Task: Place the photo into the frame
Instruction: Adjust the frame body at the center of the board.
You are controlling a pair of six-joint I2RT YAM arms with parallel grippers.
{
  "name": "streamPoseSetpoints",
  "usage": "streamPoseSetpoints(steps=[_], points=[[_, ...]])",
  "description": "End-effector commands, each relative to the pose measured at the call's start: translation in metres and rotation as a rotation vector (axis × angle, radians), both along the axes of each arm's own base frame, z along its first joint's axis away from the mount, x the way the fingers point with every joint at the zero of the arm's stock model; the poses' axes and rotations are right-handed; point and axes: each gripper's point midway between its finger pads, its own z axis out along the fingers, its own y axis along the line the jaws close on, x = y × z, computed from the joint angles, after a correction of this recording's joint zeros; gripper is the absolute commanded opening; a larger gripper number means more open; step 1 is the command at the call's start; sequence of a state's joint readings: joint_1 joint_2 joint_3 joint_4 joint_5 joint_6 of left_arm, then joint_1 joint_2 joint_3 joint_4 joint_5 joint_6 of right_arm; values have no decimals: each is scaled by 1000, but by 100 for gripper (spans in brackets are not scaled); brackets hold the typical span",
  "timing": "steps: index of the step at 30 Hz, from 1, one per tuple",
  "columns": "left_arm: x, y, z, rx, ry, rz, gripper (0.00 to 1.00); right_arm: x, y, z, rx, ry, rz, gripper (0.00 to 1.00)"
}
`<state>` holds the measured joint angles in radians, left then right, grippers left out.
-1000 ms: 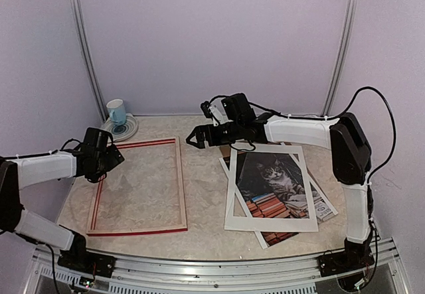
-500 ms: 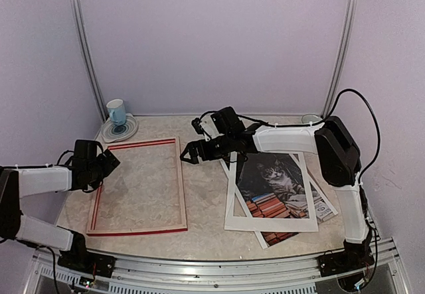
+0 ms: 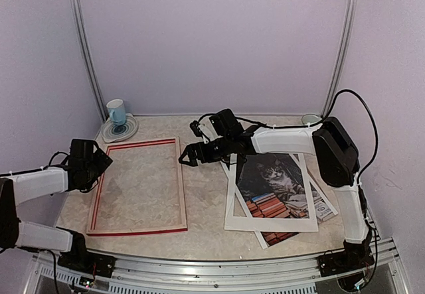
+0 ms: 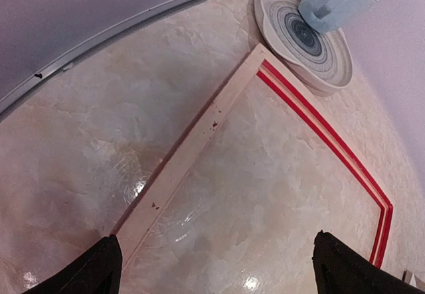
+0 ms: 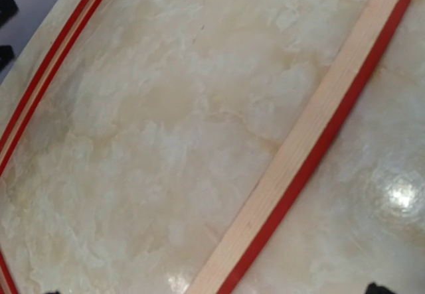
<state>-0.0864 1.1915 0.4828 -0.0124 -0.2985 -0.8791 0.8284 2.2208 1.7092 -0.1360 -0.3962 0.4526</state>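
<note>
Two arms in the overhead view, both with jaws spread wide and holding nothing. The left gripper (image 3: 106,162) hovers at the left rail of the large thin rectangular frame, red-faced with pale wood sides (image 3: 181,184), near its far corner. The frame lies flat on the pale marbled table (image 3: 206,204), left of centre. The right gripper (image 3: 185,158) reaches across to the frame's right rail, near the far right corner. The large rectangular print of a grey tabby cat among red and orange books (image 3: 275,184) lies right of the frame and apart from it, under a white cardboard mat border (image 3: 230,214). Edges of further sheets (image 3: 279,236) stick out beneath the mat. A pale blue cup (image 3: 116,111) sits on a round grey-ringed plate (image 3: 129,132) at the far left corner.

Left wrist view: the left gripper (image 4: 216,274) shows only its two dark fingertips (image 4: 99,267) at the bottom edge, well apart, nothing between them but table and frame. One pale rail of the frame (image 4: 199,141) runs diagonally. Its corner sits just beside the plate (image 4: 269,15), with the cup (image 4: 332,2) on it.

Right wrist view: only slivers of the right gripper (image 5: 212,291) show at the bottom edge, set wide. The frame (image 5: 299,148) crosses diagonally below, pale wood with a red edge.
</note>
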Motion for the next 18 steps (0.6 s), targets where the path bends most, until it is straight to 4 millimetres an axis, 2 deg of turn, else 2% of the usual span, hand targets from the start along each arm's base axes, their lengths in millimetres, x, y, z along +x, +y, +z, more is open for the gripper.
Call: streamPoseSetpoints(steps=[1,4,11,18], points=[[-10,26,21,92,7,142,99,-6,11,-5,17,13,28,99],[-17,35,14,122,68,187,99,-7,13,-5,23,14,32,99],[-16,35,-11,123,170,190,99,-9,16,-6,29,18,43,99],[-15,38,-24,130,205,200,99,-12,18,-13,28,32,55,99]])
